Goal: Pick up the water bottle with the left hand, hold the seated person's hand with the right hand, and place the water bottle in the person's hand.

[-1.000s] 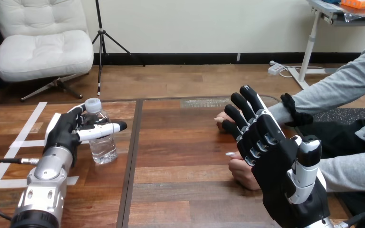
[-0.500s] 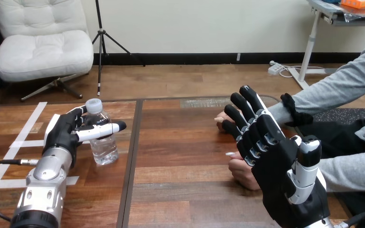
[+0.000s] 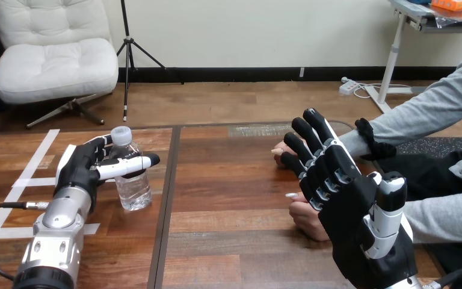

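Observation:
A clear water bottle (image 3: 133, 190) with a white cap stands on the left half of the table, leaning a little. My left hand (image 3: 80, 166) is round it: the thumb lies across its front and the fingers curl behind it. My right hand (image 3: 350, 208) is raised at the right with its fingers straight, its palm toward the camera. Behind it lie the person's two hands. Fingertips of the farther hand (image 3: 279, 150) show past my fingers, and the nearer hand (image 3: 305, 218) rests on the table beside my palm. Whether my right hand touches either one is hidden.
The person's grey sleeves (image 3: 433, 108) reach in from the right edge. White tape strips (image 3: 27, 180) mark the table's left part. A dark seam (image 3: 168, 198) splits the tabletop, with bare wood (image 3: 228, 192) between the bottle and the person's hands.
The bottle has shifted slightly to the right and toward me. My right hand and the person's hands have stayed still.

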